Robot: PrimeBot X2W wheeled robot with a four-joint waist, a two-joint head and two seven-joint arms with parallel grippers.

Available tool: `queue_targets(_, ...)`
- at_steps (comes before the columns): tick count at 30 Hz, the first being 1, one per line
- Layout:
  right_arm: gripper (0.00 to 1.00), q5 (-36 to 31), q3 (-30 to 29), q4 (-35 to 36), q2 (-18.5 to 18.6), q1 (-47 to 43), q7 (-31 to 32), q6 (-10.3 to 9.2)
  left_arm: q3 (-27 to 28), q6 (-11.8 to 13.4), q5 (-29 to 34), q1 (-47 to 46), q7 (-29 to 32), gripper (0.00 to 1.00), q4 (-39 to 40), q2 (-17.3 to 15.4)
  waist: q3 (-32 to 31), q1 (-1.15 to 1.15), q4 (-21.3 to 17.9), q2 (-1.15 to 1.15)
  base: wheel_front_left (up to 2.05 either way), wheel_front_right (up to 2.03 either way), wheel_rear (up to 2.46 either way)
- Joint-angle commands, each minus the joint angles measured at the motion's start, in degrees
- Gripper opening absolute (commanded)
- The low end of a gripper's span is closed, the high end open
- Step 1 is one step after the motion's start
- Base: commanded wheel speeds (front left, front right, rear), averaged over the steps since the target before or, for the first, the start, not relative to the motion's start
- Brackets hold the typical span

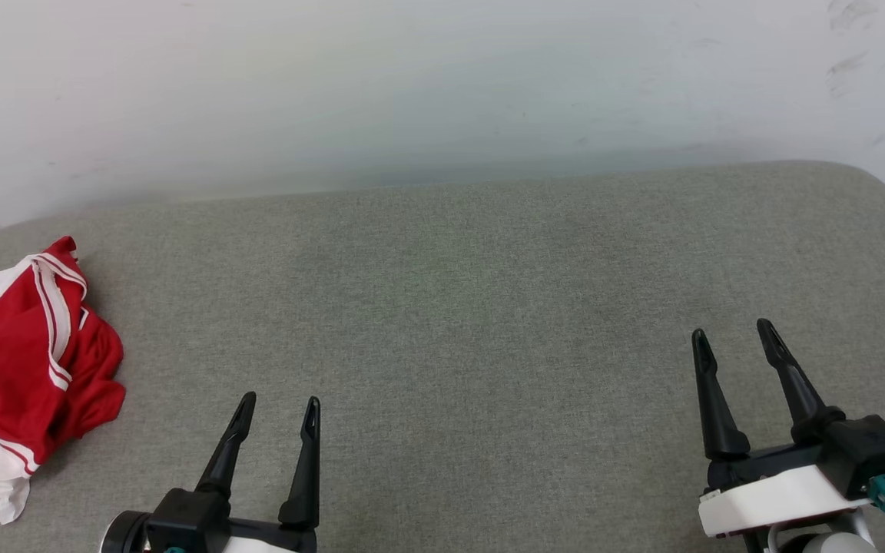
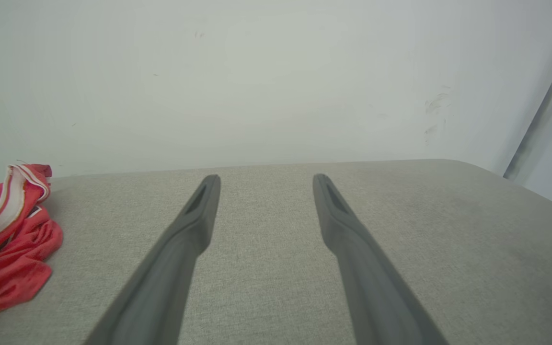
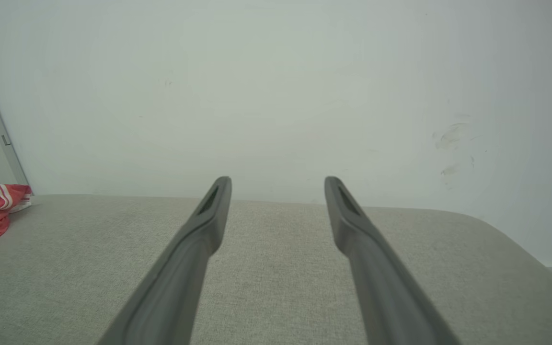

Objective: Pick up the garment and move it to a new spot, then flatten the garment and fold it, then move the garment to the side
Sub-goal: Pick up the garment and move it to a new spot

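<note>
You see garment [image 1: 24,369] crumpled, far left of grey surface [image 1: 450,307] | left gripper [image 1: 280,411] spread wide, holding nothing | right gripper [image 1: 733,332] spread wide, holding nothing

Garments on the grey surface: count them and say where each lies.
1. The garment lies crumpled at the grey surface's left edge, left of the left gripper. Another could hide only beneath it.

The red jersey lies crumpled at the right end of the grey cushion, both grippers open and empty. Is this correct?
The side is wrong: the head view shows the jersey at the left end of the cushion. The left gripper and right gripper are open and empty.
</note>
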State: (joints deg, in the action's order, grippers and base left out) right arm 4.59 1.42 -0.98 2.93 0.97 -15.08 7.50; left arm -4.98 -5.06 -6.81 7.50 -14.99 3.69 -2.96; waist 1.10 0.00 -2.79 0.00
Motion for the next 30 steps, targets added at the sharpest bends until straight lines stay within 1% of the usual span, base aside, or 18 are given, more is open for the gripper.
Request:
queue_targets(1,1.00,0.26,0.04,-0.11,-0.09,-0.58,-0.14,-0.02,0.12,-0.27,-0.33,0.27,-0.30,1.00,-0.02,0.10,0.01,0.00,0.01,0.00,0.00,0.00,0.00)
queue_targets(8,1.00,0.92,0.30,-0.22,-0.09,-0.83,-0.14,-0.02,0.26,-0.28,-0.45,-0.44,-0.30,1.00,0.37,0.09,0.16,0.00,0.73,0.00,0.00,0.00,0.00)
queue_targets(13,1.00,1.35,1.26,0.47,-0.10,-1.03,-0.13,-0.02,0.91,-0.44,-0.21,-0.61,-0.24,1.00,0.44,0.10,0.39,0.00,2.27,0.00,0.00,0.00,0.00)
queue_targets(16,1.00,0.63,1.78,0.69,-0.08,-1.18,-0.13,-0.02,2.05,-0.37,-0.51,-0.71,-0.24,1.00,0.30,0.08,0.52,0.00,3.86,0.00,0.00,0.00,0.00)
queue_targets(20,1.00,-1.00,3.36,1.06,-0.10,-1.01,-0.13,-0.02,3.31,-0.88,0.06,-0.36,-0.24,1.00,0.29,0.08,0.50,0.00,6.25,0.00,0.00,0.00,0.00)
queue_targets(30,1.00,-0.25,5.89,0.96,-0.08,-1.93,-0.13,-0.02,5.24,-1.35,0.45,0.58,-0.24,1.00,0.75,0.09,-0.31,0.00,14.13,0.00,0.00,0.00,0.00)
